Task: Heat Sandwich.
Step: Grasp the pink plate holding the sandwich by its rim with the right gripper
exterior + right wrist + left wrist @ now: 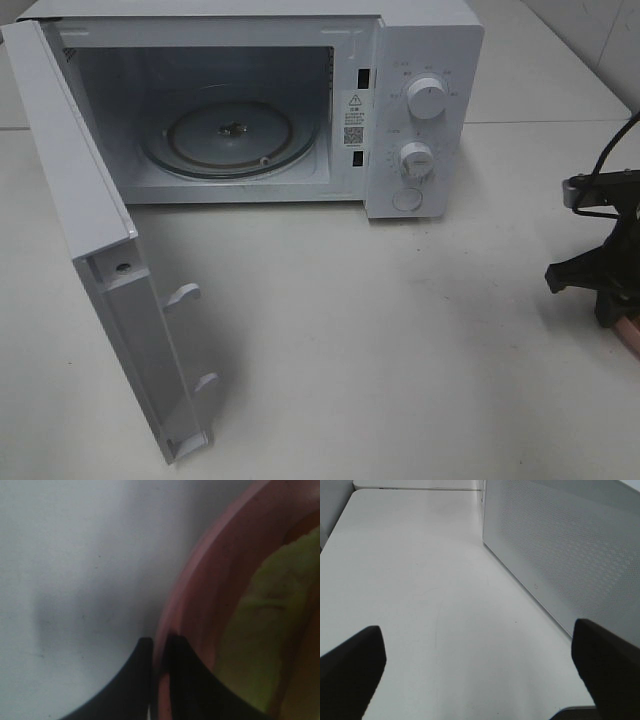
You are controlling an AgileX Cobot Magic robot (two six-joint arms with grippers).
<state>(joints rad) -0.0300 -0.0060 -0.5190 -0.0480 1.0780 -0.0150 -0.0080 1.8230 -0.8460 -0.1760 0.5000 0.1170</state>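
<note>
Plate rim (177, 605) tight in right end effector (160, 641)

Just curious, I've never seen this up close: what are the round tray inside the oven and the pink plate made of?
The round tray looks like clear glass: it is see-through, with glossy moulded rings. The pink plate seems to be plastic or glazed ceramic: smooth, even colour, soft sheen; the view is too blurred to tell which.

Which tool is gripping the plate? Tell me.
The right tool: its jaws pinch the rim of the pink plate. The left tool hangs wide open over the table beside the microwave, holding nothing.
</note>
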